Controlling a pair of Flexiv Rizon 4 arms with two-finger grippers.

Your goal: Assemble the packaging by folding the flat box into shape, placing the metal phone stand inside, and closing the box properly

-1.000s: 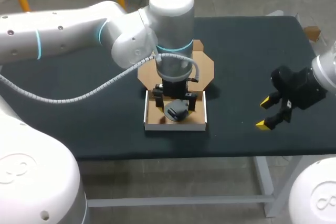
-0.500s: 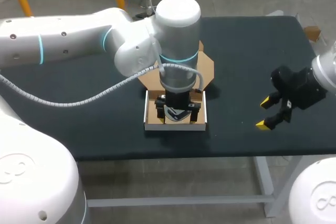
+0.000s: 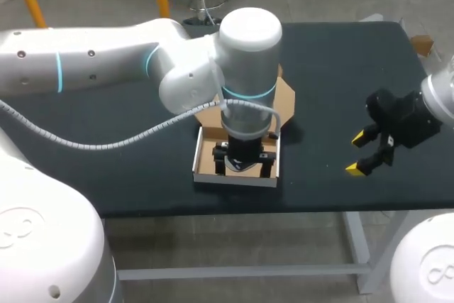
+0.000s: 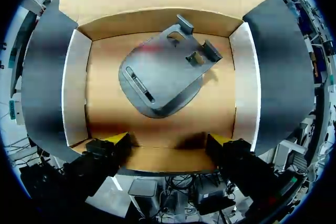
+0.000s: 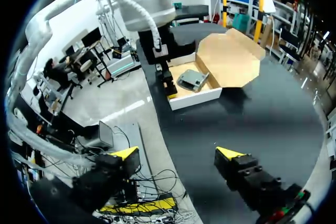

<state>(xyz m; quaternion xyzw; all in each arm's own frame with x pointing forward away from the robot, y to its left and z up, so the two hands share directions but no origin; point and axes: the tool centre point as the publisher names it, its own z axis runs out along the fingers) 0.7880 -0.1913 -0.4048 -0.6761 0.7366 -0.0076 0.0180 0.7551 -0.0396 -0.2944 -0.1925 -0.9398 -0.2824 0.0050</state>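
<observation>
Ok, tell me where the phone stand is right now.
In the left wrist view the phone stand lies flat inside the open box at mid-table, just ahead of the open left gripper.

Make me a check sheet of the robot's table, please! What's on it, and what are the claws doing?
Surface: dark table.
Job's things: folded box, lid open; metal phone stand lying inside.
Clutter: nothing seen.
Grippers: left gripper open over the box, stand ahead of its fingers, untouched; right gripper open over bare table, apart from the box.
Cables: grey hose along the left arm.
Surroundings: yellow posts, shelving, a person seated at a desk.
</observation>
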